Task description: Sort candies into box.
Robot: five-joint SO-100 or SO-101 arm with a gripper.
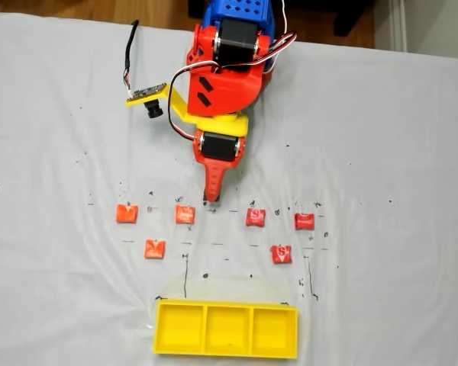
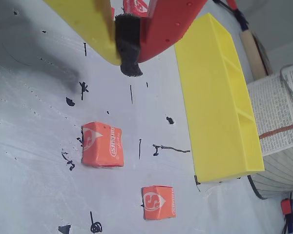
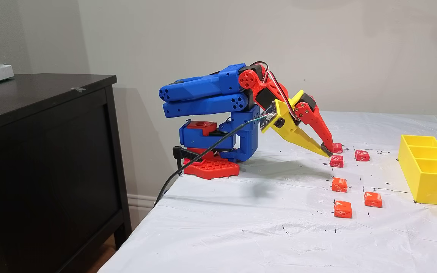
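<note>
Six candies lie loose on the white-covered counter (image 1: 382, 137), all of them outside the box (image 1: 226, 330), whose three compartments hold nothing. In a fixed view from above, the tool (image 1: 211, 200) points down with its tip just above the counter, in the gap between an orange candy (image 1: 185, 214) just to its left and a deep red candy (image 1: 255, 216) a little farther to its right. Another orange candy (image 1: 126, 213) lies farther left in the same row, and a second deep red one (image 1: 304, 221) lies at the right end. Nearer the box than the tool sit a third orange candy (image 1: 154, 248), to the lower left, and a third deep red one (image 1: 281, 254), to the lower right. The box lies well below the tool in that view, past both rows. In the wrist view the tool's yellow finger (image 2: 88, 24) and red finger (image 2: 171, 24) meet at a dark pad (image 2: 128, 46), closed together with no candy between them; two orange candies lie below the tip and the box stands to the right. In the fixed view from the side, the tool (image 3: 326, 151) slopes down from the blue arm (image 3: 207, 94), its tip close beside the nearest red candy (image 3: 337, 148).
</note>
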